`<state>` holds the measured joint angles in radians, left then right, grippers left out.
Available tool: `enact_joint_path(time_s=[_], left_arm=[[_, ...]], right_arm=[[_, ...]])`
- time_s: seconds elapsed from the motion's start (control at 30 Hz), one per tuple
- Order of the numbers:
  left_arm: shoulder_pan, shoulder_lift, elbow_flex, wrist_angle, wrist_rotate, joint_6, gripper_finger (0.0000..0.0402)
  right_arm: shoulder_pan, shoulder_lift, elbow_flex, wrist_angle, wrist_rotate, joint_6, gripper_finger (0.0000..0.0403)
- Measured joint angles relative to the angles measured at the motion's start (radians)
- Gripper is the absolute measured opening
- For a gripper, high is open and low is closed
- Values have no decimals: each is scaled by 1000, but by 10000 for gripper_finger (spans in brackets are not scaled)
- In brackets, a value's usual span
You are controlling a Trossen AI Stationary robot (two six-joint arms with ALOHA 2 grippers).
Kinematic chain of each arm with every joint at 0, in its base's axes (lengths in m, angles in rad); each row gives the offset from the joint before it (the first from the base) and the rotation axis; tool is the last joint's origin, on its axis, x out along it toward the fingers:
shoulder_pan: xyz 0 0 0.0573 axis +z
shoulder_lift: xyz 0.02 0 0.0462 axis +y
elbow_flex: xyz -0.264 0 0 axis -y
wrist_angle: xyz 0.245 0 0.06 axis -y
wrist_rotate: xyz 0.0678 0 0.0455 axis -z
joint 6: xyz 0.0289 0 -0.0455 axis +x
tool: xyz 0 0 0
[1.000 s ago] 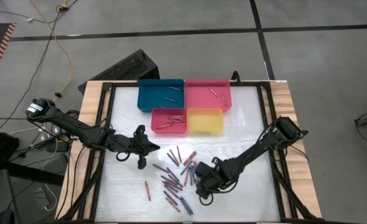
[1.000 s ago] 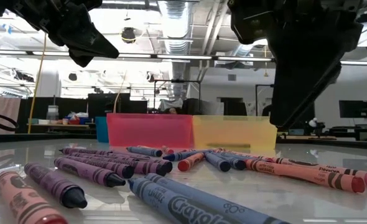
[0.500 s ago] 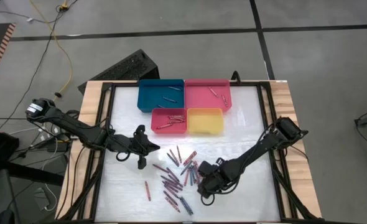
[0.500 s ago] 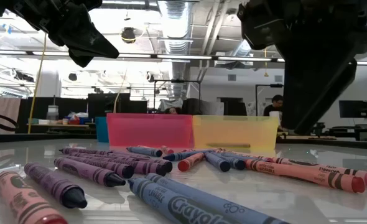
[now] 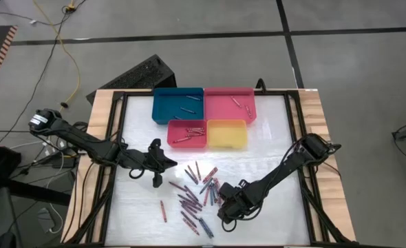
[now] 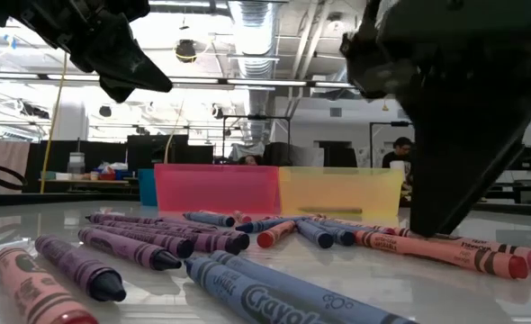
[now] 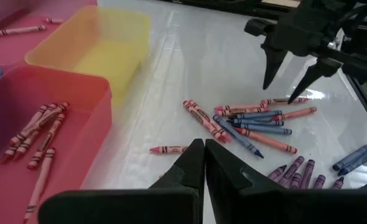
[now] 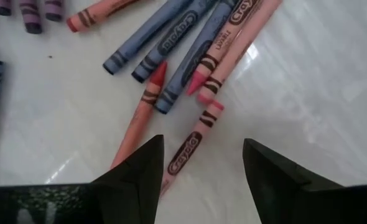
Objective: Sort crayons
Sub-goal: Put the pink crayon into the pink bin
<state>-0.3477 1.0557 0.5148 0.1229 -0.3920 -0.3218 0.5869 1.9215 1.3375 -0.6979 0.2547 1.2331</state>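
Loose crayons (image 5: 195, 193) in red, pink, purple and blue lie flat on the white table in front of the trays, and they fill the foreground of the low view (image 6: 202, 238). My right gripper (image 8: 199, 171) stands open, pointing steeply down just over the right side of the pile (image 5: 221, 200). Its fingers are on either side of a pink crayon (image 8: 190, 149) without touching it. The left wrist view also shows this gripper (image 7: 282, 92). My left gripper (image 7: 204, 155) is shut and holds nothing, hovering left of the pile (image 5: 167, 163).
Four trays stand at the far middle: blue (image 5: 163, 110), pink (image 5: 220, 110), red (image 5: 189, 142) and yellow (image 5: 226, 133). The red tray holds several red crayons (image 7: 40, 130); the pink and blue trays hold a few. A lone crayon (image 5: 164, 211) lies near the front left.
My right gripper has sunk toward the crayons and rolled a little about its own axis. The crayons have stayed where they were.
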Motion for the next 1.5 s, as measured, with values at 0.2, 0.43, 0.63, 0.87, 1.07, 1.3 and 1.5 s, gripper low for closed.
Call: enact_joint_path(time_s=[0.2, 0.43, 0.63, 0.87, 1.07, 1.3, 1.5], left_arm=[[0, 31, 0, -1, 3, -28, 0], [0, 40, 0, 4, -6, -38, 0], [0, 40, 0, 3, -7, -38, 0], [0, 40, 0, 3, -8, -38, 0], [0, 40, 0, 3, -9, -38, 0], [0, 40, 0, 3, -9, -38, 0], [0, 40, 0, 3, -9, -38, 0]], right_arm=[[0, 25, -1, 8, -5, -3, 211], [-1, 29, 0, 10, -9, 5, 171], [0, 29, 0, 5, -6, 6, 98], [0, 29, 0, 6, -5, 0, 40], [0, 28, 0, 9, 8, -34, 6], [-14, 9, -2, -34, 11, -38, 5], [-43, -56, -2, -165, 42, -71, 4]])
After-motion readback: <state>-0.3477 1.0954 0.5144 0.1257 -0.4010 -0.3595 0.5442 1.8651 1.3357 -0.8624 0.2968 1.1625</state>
